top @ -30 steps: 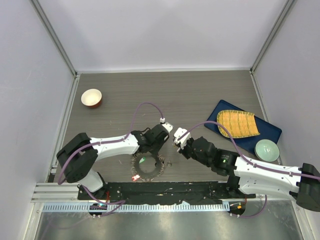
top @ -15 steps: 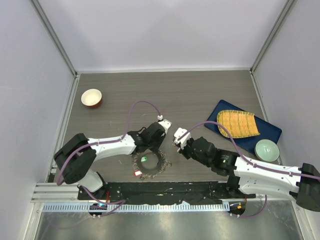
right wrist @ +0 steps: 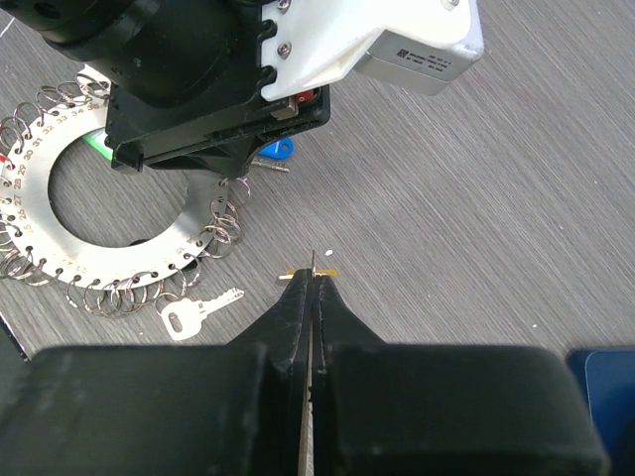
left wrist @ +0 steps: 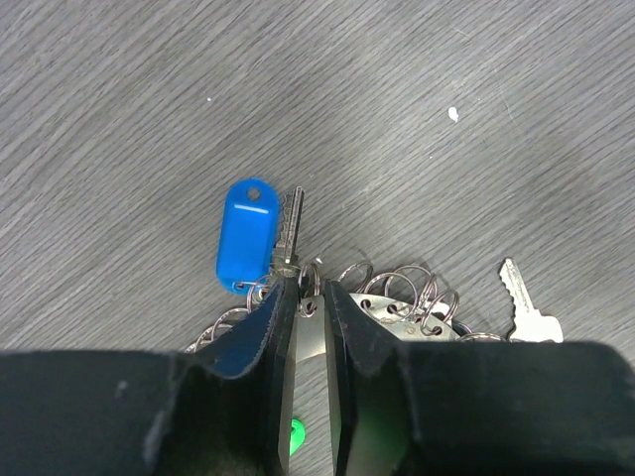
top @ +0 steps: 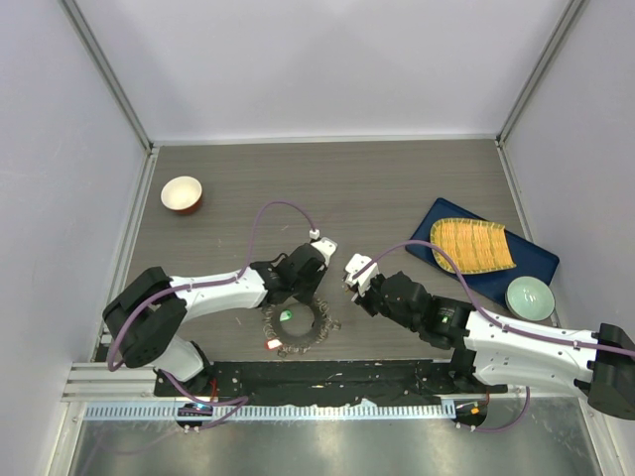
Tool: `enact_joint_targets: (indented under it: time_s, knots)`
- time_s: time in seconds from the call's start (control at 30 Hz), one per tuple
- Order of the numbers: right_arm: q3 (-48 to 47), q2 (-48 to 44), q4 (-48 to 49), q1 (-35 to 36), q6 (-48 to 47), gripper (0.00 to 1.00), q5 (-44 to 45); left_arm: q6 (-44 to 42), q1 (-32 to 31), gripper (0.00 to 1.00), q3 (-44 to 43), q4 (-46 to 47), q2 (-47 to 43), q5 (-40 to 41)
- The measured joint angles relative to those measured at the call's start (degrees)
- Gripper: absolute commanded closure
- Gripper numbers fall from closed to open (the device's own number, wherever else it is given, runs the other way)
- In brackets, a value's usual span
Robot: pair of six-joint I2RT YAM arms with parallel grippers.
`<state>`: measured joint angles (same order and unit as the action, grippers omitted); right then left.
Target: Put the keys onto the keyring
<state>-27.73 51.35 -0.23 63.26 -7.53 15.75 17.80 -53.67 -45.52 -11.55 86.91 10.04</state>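
Desk [top: 397,188] inspected from the near edge. The keyring [right wrist: 119,263] lies flat close to the near edge, left of centre. A bare key [right wrist: 198,309] lies just outside its right rim. A tagged key [left wrist: 291,223] lies just outside its far rim. The left gripper [left wrist: 310,293] stands over that far rim, at the tagged key's head. The right gripper [right wrist: 313,283] hangs to the right of the keyring, apart from it. A small bowl [top: 182,194] sits towards the far left corner, well apart from everything else. A tray [top: 536,260] lies aslant by the right edge, with a mat [top: 473,245] on its far half and a second bowl [top: 530,297] at its near end.
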Motion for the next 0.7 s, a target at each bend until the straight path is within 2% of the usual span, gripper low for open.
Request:
enact_joint_targets:
  time_s: [0.4, 0.7]
  knots:
    - [0.04, 0.0, 0.0, 0.0, 0.0, 0.99, -0.02, 0.31, 0.0, 0.83, 0.0, -2.16, 0.0, 0.44]
    - [0.09, 0.0, 0.02, 0.02, 0.0, 0.99, 0.0, 1.27, 0.0, 0.82, 0.0, -2.1, 0.04, 0.42]
